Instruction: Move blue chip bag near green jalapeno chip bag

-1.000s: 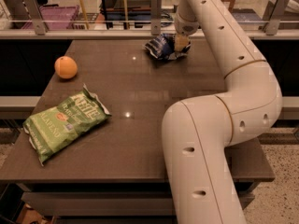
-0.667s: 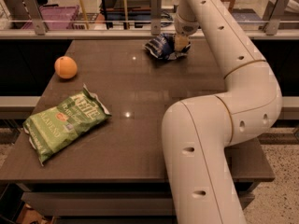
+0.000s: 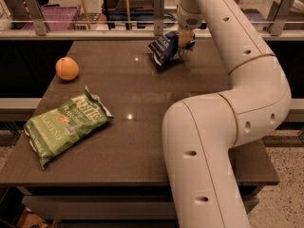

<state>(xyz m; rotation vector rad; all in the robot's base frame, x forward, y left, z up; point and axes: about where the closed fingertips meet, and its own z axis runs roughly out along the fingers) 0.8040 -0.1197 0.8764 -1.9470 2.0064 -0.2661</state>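
Far on the bench (image 3: pixel 142 141), the gripper (image 3: pixel 184 41) is clamped on the crumpled navy-blue foil chip bag (image 3: pixel 163 48). Transport step: next, carry it near-left, beside the flat green jalapeno chip bag (image 3: pixel 66 125).

Gripper partly hides the blue chip bag.

The gripper (image 3: pixel 183 42) is above the far edge of the table (image 3: pixel 142 96), its fingers (image 3: pixel 186 37) clamped on the blue chip bag (image 3: pixel 163 49), which juts out just left of them. Well apart from the fingers, far to their left and nearer the camera, the jalapeno chip bag (image 3: pixel 66 125) lies flat by the table's near-left corner. The round fruit (image 3: pixel 67 68) rests behind that bag, left of the fingers and slightly nearer.
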